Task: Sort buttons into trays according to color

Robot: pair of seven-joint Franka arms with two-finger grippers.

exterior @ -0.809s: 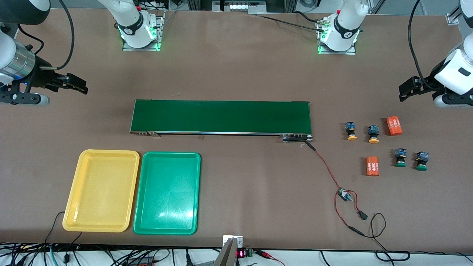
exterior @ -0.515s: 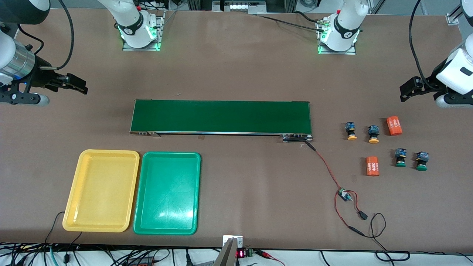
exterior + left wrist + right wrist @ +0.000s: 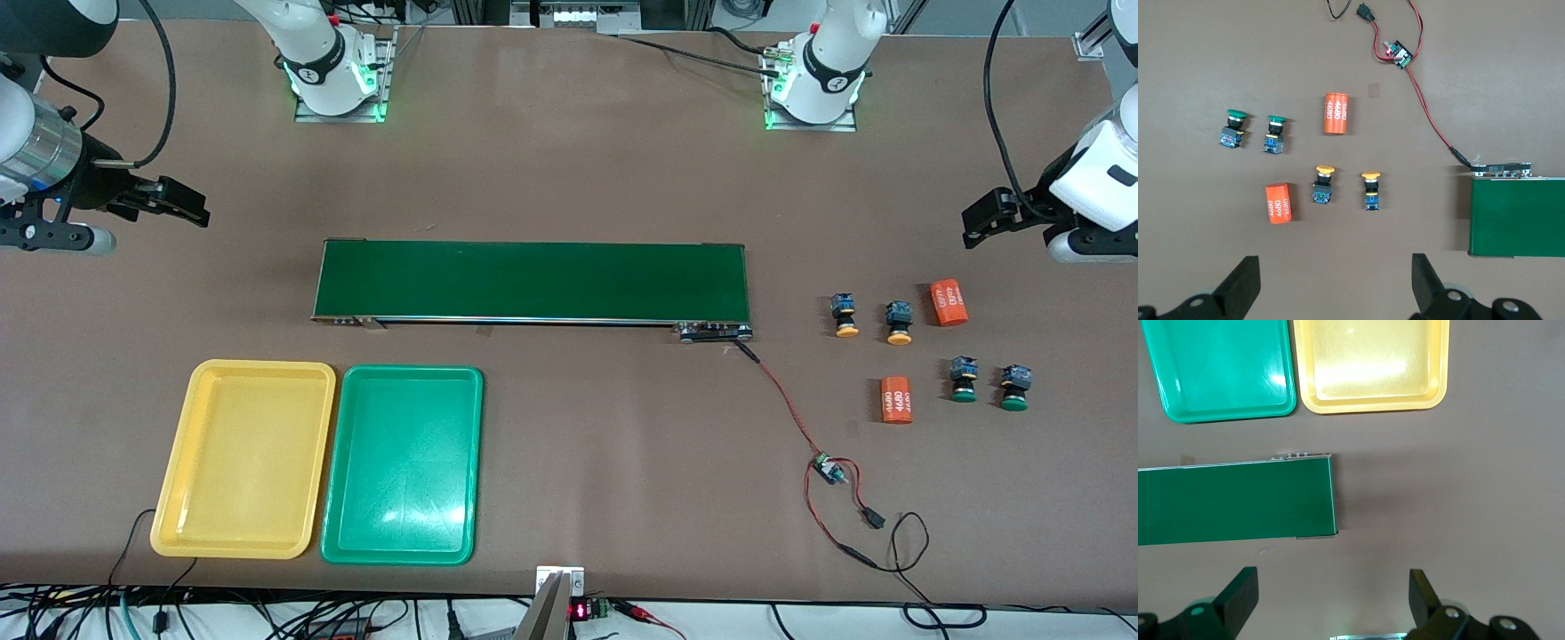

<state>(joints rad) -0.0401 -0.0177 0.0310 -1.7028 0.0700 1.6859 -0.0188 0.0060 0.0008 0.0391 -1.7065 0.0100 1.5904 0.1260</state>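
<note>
Barely any change: left gripper [image 3: 1331,290] has crept a touch off the buttons [image 3: 925,351], right gripper [image 3: 1328,607] waits, both sets of fingers apart, trays [image 3: 267,533] unfilled

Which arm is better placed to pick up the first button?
Left. Its open tool hangs over the table beside the four buttons, at that arm's end. The right tool, also open, hangs near the trays, away from the buttons.

Glossy plastic trays [image 3: 245,372], matt table [image 3: 578,160]
</note>
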